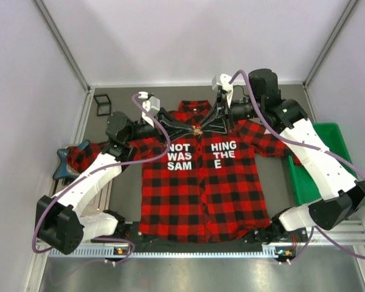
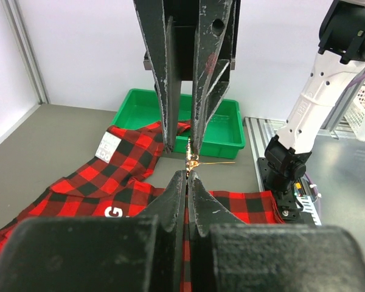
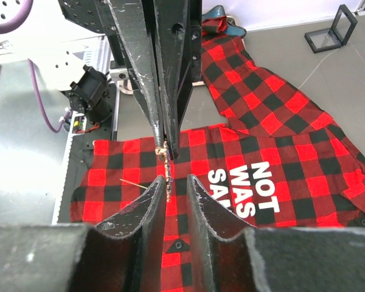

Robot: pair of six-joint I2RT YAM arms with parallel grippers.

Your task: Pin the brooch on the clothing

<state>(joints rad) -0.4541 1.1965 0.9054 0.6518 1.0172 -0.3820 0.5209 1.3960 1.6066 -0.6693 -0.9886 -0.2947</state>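
The brooch (image 2: pixel 193 160) is seen only as a tiny golden glint with a hair-thin pin (image 2: pixel 219 162) jutting sideways. Its shape is too small to be made out. It is held high above the plaid shirt (image 1: pixel 201 194), over the button placket (image 1: pixel 201 182), a little nearer than the collar (image 1: pixel 193 108). The left hand (image 2: pixel 186 176) is closed to a sliver and the brooch sits at its fingertips (image 2: pixel 177 187), so it is judged to be pinched there. The right hand (image 3: pixel 176 181) faces it tip to tip from the right. Its fingers are parted narrowly, and nothing is seen gripped between them.

The step in hand is judged to be the passing of the brooch from the left hand to the right. The later piercing of the cloth would be done best with the brooch firmly pinched and the pin laid low, nearly flat to the fabric. A small fold of the placket should be pressed or raised by the other hand, so that the point passes in and out through the top layer only. Slow, short motion is called for, since the shirt lies loose on the table (image 2: pixel 61 140) and could be dragged or bunched.

White block lettering (image 1: pixel 179 156) is printed on the chest: "NOT WAS SAM" left of the placket and "HING THE E" right of it. A small white label (image 2: pixel 107 146) on the sleeve near the green bin is visible from the left wrist, but its print cannot be read.
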